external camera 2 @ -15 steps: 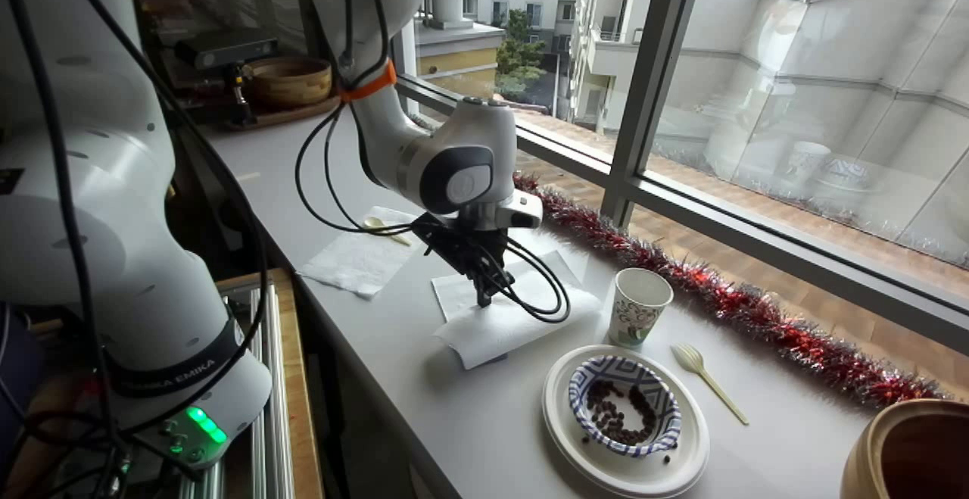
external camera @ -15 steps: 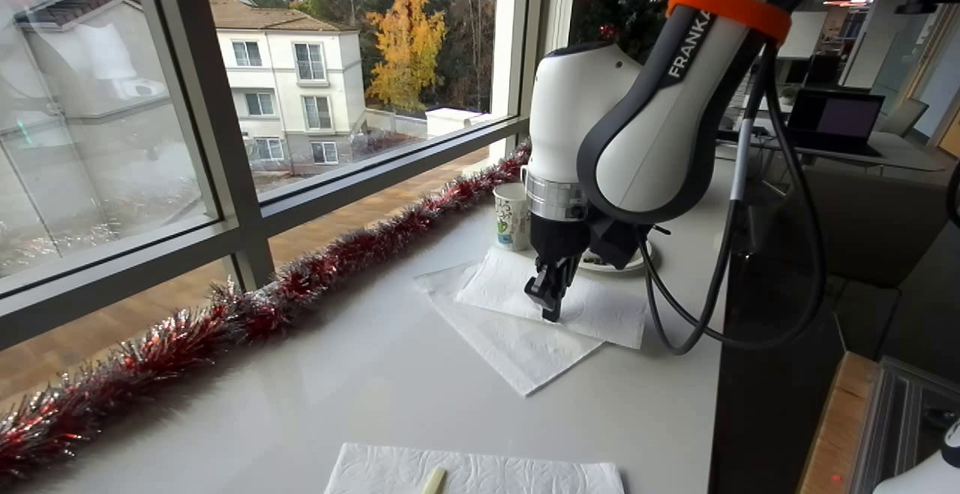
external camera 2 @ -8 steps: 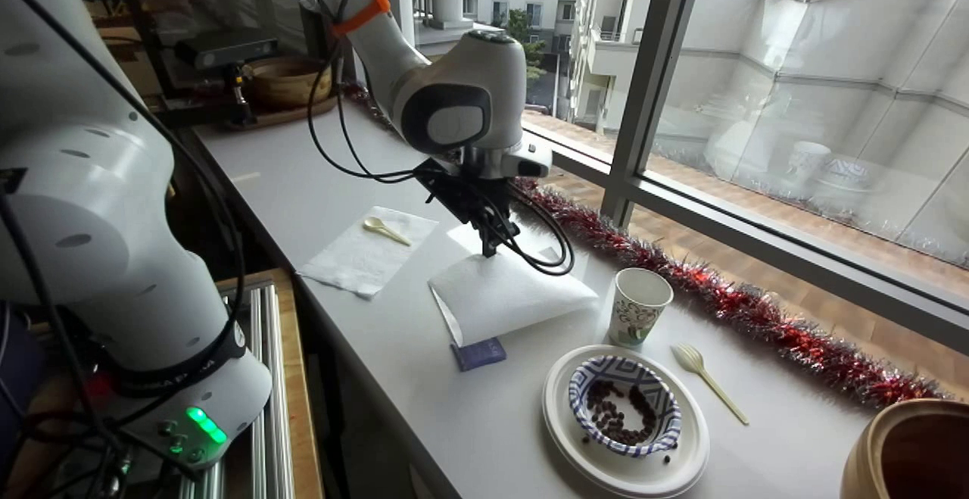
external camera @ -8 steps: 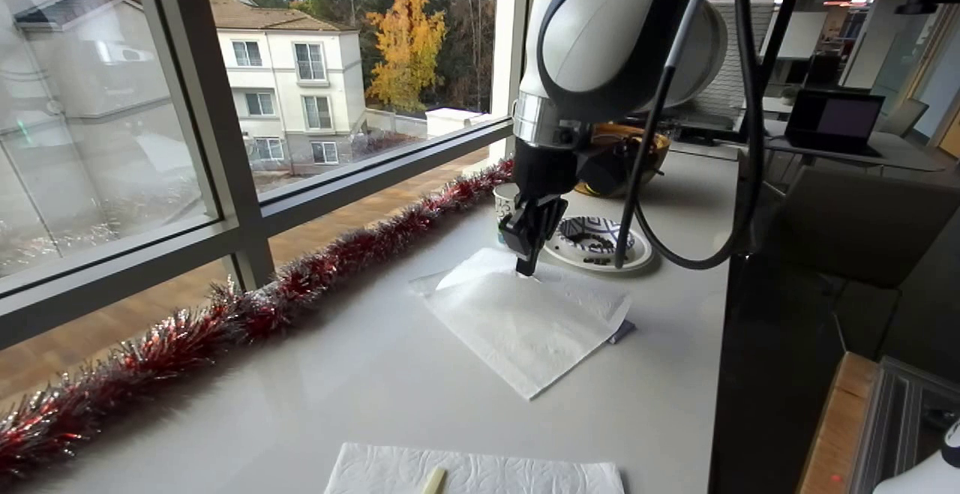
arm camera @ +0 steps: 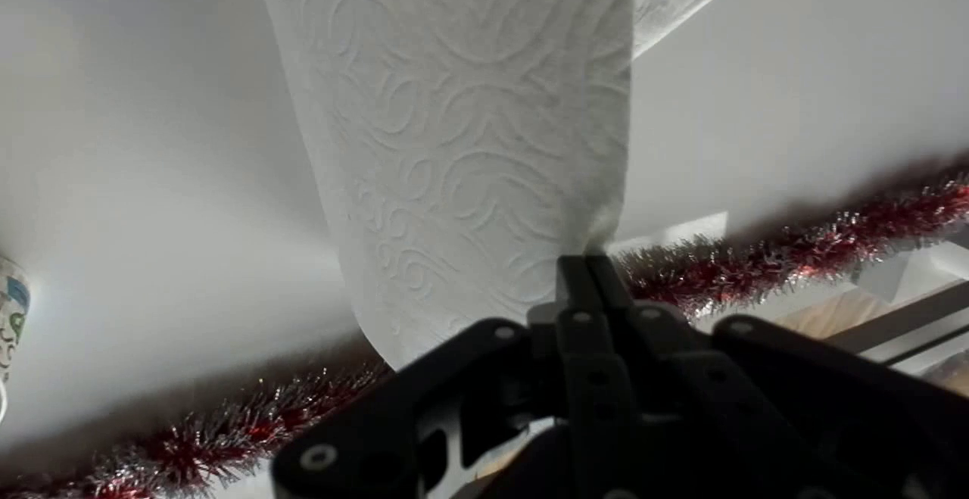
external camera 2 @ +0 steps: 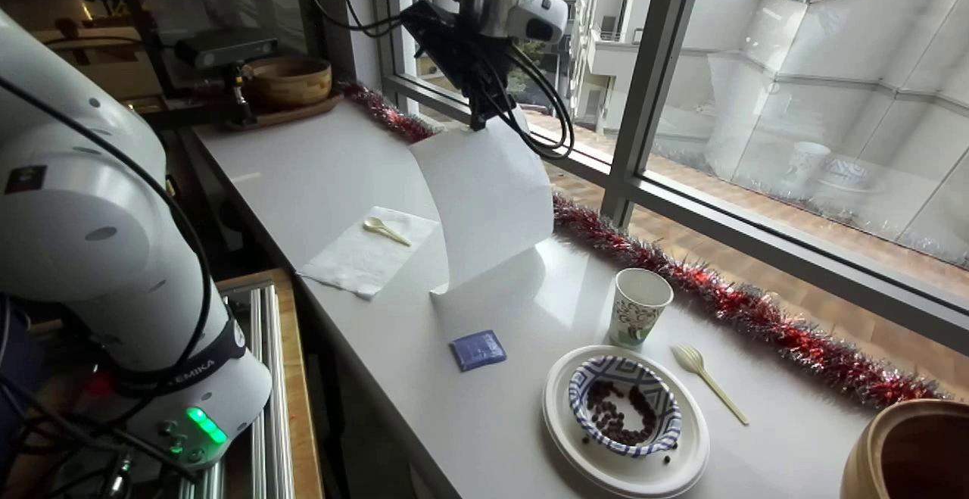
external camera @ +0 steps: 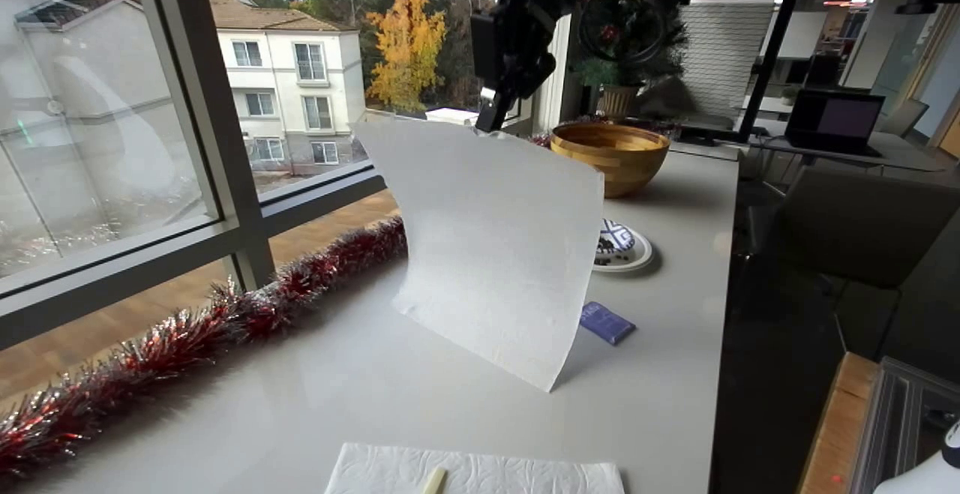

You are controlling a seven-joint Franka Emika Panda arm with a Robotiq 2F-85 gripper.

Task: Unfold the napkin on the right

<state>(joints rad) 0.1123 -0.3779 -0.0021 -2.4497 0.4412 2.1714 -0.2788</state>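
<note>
The white paper napkin hangs from my gripper, spread into a large curved sheet, in both exterior views [external camera: 502, 239] [external camera 2: 492, 196]. Its lower edge reaches down to or close above the table; I cannot tell whether all of it is clear. My gripper [external camera: 487, 124] is shut on the napkin's top edge, high above the table, as an exterior view also shows [external camera 2: 478, 122]. In the wrist view the closed fingertips [arm camera: 579, 276] pinch the embossed napkin [arm camera: 469, 120]. The other, folded napkin [external camera 2: 356, 260] lies flat on the table with a pale spoon [external camera 2: 386, 231] on it.
A blue packet [external camera 2: 478, 350] lies on the table near the napkin. A paper cup [external camera 2: 640, 306], a plate [external camera 2: 556, 423] with a patterned bowl [external camera 2: 666, 427], and a fork [external camera 2: 711, 385] stand nearby. Tinsel [external camera: 277, 310] runs along the window. A wooden bowl [external camera: 611, 160] stands farther back.
My gripper has risen far above the table, drawing the napkin up from nearly flat into a hanging sheet. The blue packet, mostly covered before, now lies uncovered.
</note>
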